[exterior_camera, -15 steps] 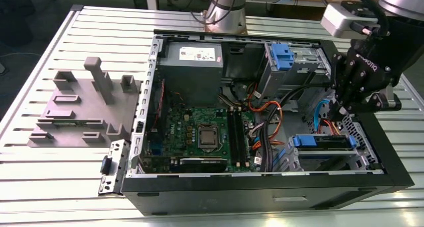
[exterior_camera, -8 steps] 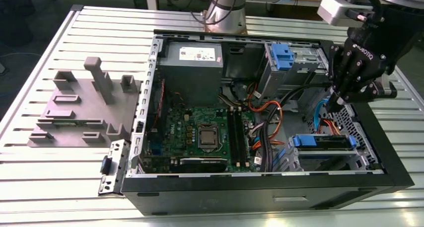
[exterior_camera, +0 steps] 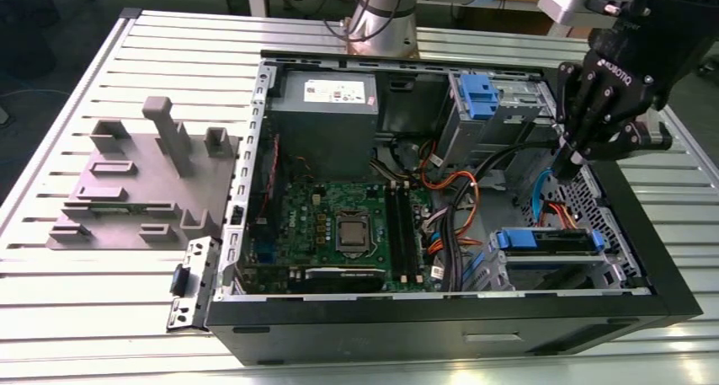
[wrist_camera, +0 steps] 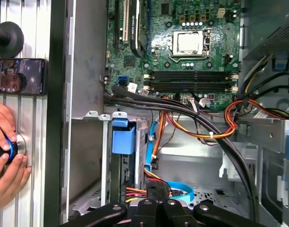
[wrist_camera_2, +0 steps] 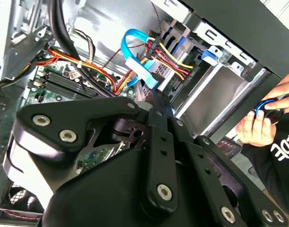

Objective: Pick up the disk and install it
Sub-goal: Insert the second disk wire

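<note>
Silver and blue, the disk stands on its edge in a metal slot inside the open computer case, in the corner toward the exterior view's right and close to the front wall. It is not in the gripper. The black gripper hangs above the case near that same side, a bit higher than the disk and apart from it. In the second wrist view its fingers come together to a thin tip, so I think the gripper is closed with nothing in it. The case sits on a ribbed metal table, and a grey holder with posts stands beside it on the exterior view's left. In the first wrist view a person's hands rest on the table next to a phone. I think the picking up part is done and the job is at the putting in part, or nearly over. I cannot tell if the disk is pushed all the way in. Orange and yellow wires and a blue flat cable sit very near the slot. Any more work there calls for a slow, straight move that stays off those wires and the thin metal walls.
</note>
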